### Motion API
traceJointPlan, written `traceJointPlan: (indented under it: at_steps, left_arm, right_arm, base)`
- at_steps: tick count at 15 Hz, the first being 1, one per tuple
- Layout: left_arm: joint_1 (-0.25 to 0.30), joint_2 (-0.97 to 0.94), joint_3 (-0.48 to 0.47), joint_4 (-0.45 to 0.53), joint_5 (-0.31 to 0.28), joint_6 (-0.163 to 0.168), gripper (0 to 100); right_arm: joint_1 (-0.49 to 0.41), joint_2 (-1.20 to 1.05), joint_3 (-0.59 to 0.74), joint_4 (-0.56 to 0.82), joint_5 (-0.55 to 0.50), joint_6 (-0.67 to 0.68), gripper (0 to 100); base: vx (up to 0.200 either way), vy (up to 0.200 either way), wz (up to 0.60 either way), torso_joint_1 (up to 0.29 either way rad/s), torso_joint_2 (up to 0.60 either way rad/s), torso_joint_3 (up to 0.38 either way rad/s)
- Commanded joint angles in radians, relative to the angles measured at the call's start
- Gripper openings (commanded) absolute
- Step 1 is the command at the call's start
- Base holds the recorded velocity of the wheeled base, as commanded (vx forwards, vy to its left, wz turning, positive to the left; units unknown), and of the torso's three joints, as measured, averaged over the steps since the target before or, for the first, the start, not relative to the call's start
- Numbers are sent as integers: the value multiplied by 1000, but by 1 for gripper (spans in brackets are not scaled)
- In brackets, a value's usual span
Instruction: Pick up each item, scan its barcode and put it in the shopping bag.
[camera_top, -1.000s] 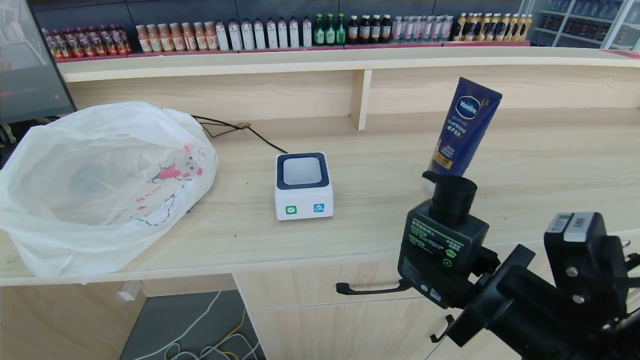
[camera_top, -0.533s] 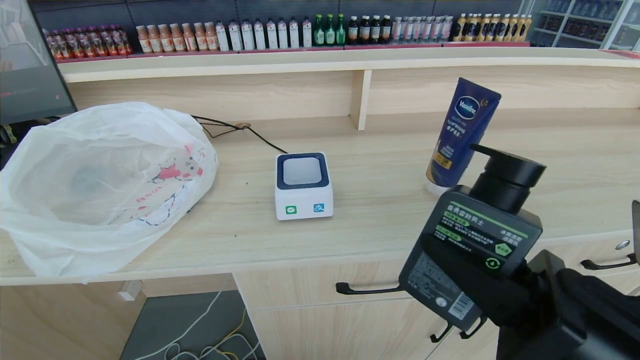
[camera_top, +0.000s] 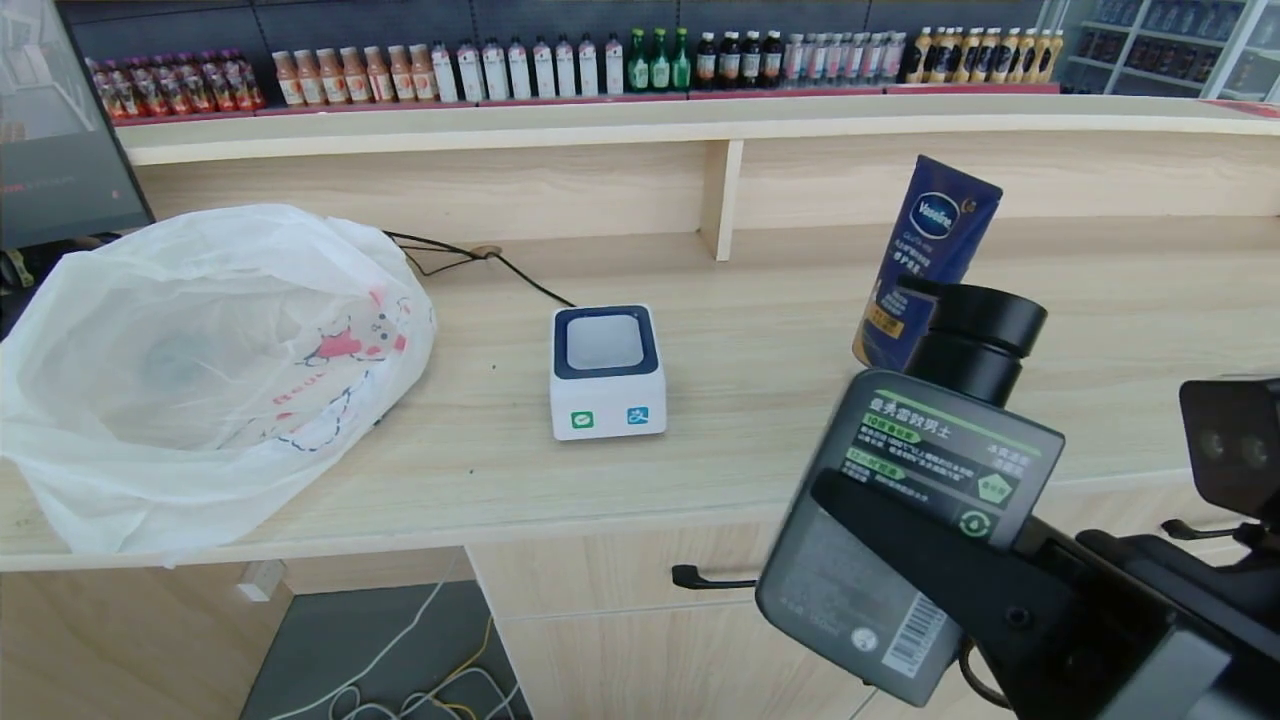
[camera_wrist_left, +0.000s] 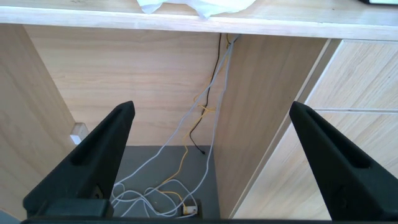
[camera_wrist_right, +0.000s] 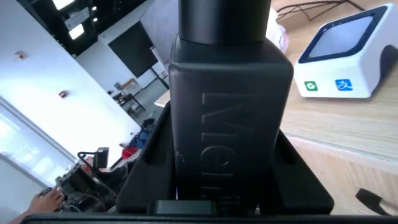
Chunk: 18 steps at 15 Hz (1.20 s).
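Observation:
My right gripper (camera_top: 935, 545) is shut on a dark grey pump bottle (camera_top: 930, 500), held tilted in the air in front of the counter's right part, barcode label facing the head camera. In the right wrist view the pump bottle (camera_wrist_right: 227, 124) sits clamped between the fingers (camera_wrist_right: 298, 180). A white scanner (camera_top: 606, 371) with a dark-rimmed window stands mid-counter; the scanner (camera_wrist_right: 345, 59) is beyond the bottle in the wrist view. A blue tube (camera_top: 925, 262) stands cap-down behind the bottle. The white shopping bag (camera_top: 205, 370) lies open at the counter's left. My left gripper (camera_wrist_left: 211, 162) is open below the counter edge.
The wooden counter (camera_top: 760, 340) has a raised back shelf with a divider (camera_top: 722, 195). A black cable (camera_top: 470, 260) runs from the scanner to the back. Drawer handles (camera_top: 715, 578) sit under the counter front. Loose cables (camera_wrist_left: 180, 180) hang under the counter.
My right gripper has turned the pump bottle from nearly upright to tilted and brought it closer to the head camera, with the barcode label now showing. Bag, scanner and tube have stayed put.

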Motion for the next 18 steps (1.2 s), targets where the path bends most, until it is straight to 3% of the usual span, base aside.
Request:
traceJointPlan:
  at_steps: [1,6,18]
  left_arm:
    - [0,0,0,0,0,0,100]
    - [0,0,0,0,0,0,100]
    - [0,0,0,0,2,0,100]
  right_arm:
    - [1,10,-10,1,42,19,0]
    - [1,39,-121,4,85,185,0]
    - [3,39,-136,4,85,233,0]
  base:
    - [0,0,0,0,0,0]
    - [0,0,0,0,0,0]
    - [0,0,0,0,0,0]
